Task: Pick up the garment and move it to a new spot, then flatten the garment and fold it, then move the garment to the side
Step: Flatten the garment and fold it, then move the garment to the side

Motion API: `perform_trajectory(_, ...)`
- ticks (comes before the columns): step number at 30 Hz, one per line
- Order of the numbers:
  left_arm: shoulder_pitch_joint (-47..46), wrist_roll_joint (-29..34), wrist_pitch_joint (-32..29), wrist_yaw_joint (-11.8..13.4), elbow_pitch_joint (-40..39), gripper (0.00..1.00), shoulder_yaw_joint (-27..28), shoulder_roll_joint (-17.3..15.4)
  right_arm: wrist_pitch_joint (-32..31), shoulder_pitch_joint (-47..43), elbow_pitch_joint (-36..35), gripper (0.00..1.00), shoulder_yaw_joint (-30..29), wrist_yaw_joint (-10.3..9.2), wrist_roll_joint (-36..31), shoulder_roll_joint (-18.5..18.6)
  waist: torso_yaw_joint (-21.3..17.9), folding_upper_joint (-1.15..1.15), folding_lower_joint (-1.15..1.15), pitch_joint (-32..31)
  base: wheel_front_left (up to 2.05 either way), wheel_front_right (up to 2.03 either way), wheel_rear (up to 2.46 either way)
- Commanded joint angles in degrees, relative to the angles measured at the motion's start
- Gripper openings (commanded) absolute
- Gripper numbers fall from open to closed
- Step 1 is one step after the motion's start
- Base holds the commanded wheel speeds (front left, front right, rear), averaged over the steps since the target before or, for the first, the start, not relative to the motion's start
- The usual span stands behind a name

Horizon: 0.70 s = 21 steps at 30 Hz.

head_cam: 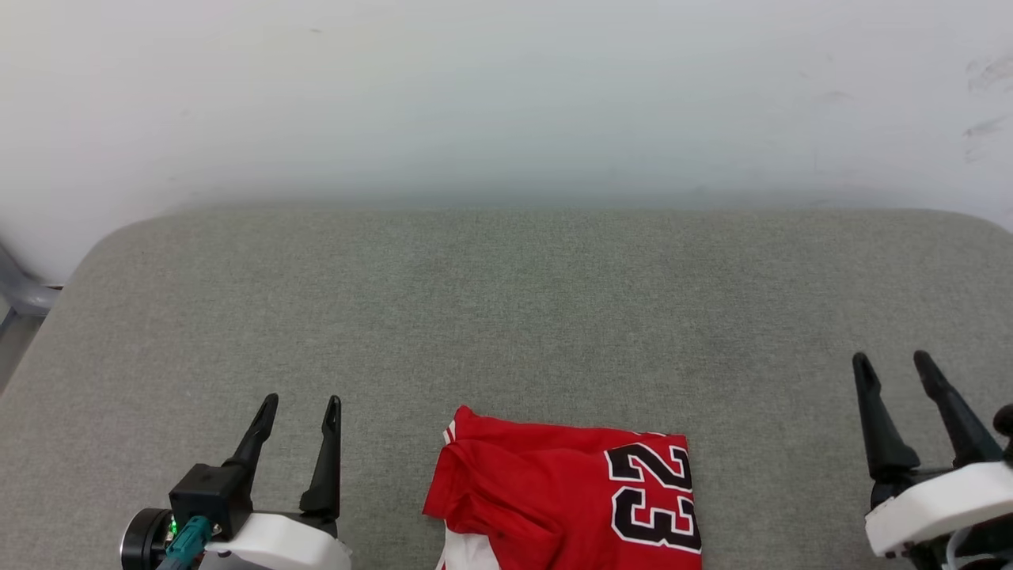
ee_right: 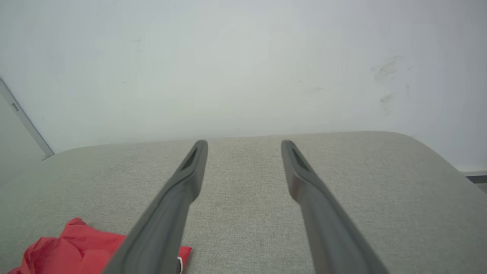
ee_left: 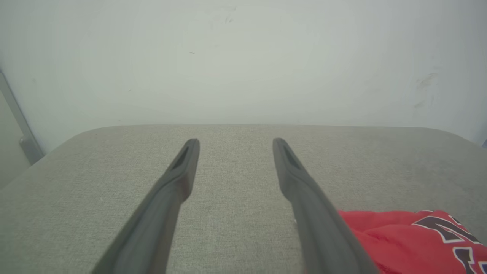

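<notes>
With the left pincer [head_cam: 303, 400] and right pincer [head_cam: 891, 358] wide and empty, dragging the folded red number-23 jersey [head_cam: 546, 499] aside could unfold it.

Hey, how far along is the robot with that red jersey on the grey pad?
Looks done: the garment lies as a compact, roughly rectangular bundle on the grey surface, so it seems folded, though its near edge is cut off. In hand: nothing; the left gripper and right gripper are open, clear of the cloth. Left: moving it aside, since it sits centred between them.
</notes>
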<state>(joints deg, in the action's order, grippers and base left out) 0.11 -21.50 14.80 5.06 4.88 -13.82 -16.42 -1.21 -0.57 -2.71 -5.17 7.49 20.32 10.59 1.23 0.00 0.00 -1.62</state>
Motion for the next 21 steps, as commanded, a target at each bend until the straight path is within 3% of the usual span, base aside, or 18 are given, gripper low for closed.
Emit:
perform_trajectory(1, 0.84, 0.26, 0.17, 0.53, -0.23, 1.0, 0.16, -0.24, 1.18, -1.68, -0.84, 1.0, 0.65, -0.01, -1.43, -0.34, 0.03, 0.0, 0.0, -0.35, 0.0, 0.0, 0.0)
perform_trajectory(14, 2.15, 0.4, 0.17, 1.91, -0.51, 1.0, 0.47, -1.05, 1.8, -7.28, -3.05, 1.0, 0.26, -0.01, -6.42, -2.72, 0.22, 0.0, 0.0, -1.39, 0.0, 0.0, 0.0)
perform_trajectory(21, 1.75, 0.1, 0.19, 1.98, -0.09, 1.0, 0.23, -0.83, 0.7, -7.21, -4.19, 1.0, 0.15, -0.01, -5.59, -3.34, -0.24, 0.0, 0.0, -1.42, 0.0, 0.0, 0.0)
